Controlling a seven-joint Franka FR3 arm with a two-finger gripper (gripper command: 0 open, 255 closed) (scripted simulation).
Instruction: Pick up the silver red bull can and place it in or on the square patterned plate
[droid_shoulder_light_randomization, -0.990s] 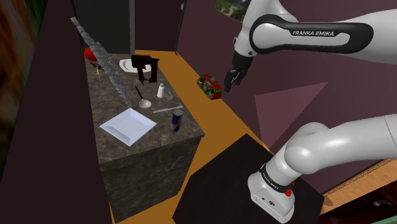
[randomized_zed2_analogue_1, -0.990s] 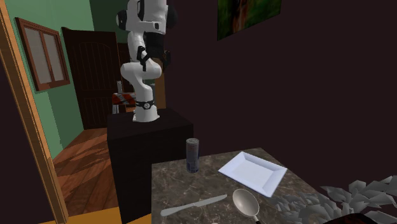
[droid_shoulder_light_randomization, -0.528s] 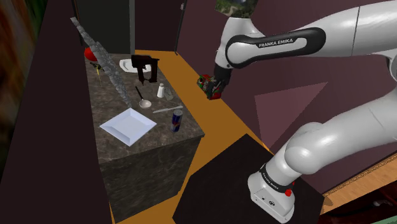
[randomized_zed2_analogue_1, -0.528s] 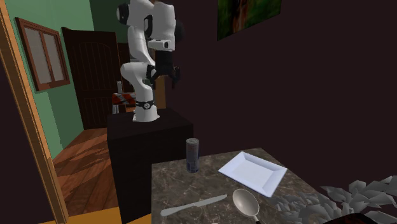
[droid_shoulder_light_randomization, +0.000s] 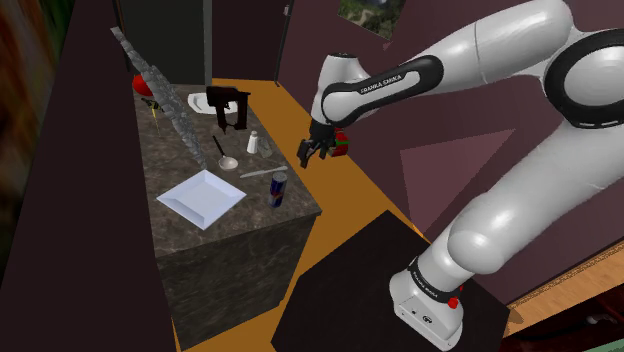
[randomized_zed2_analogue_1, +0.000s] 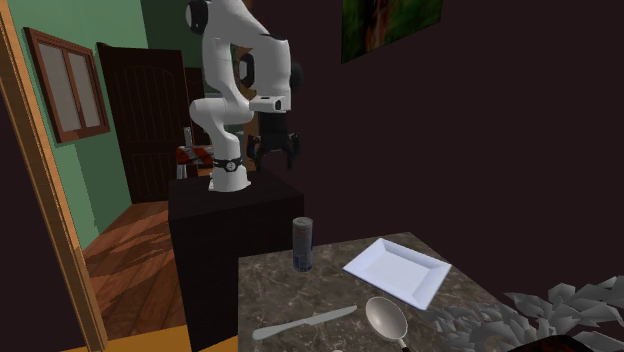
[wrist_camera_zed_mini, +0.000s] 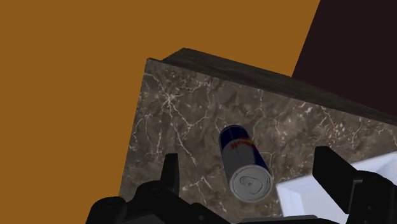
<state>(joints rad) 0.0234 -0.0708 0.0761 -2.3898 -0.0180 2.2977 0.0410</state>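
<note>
We saw the can (droid_shoulder_light_randomization: 278, 188) standing upright on the stone table (droid_shoulder_light_randomization: 255, 212), a little left of the middle of the shoulder view, close to the table's near corner. The plate (droid_shoulder_light_randomization: 201, 197) lay flat just to the can's left in that view, near it but not touching. We think that makes the trip short: lift, go a bit sideways, set down.

The gripper (droid_shoulder_light_randomization: 308, 152) hung in the air up and to the right of the can. It looked to be past the table's edge, over the orange floor (droid_shoulder_light_randomization: 350, 190). Its fingers (wrist_camera_zed_mini: 331, 172) were apart and held nothing, which we think left room to go round the can. The wrist view looked down on the can's silver top, so the hand seemed aimed at it.

On the arm (droid_shoulder_light_randomization: 385, 78) we could read FRANKA EMIKA. The can was blue and silver with a red mark. That may be the drink's logo, but we could not read any words.
</note>
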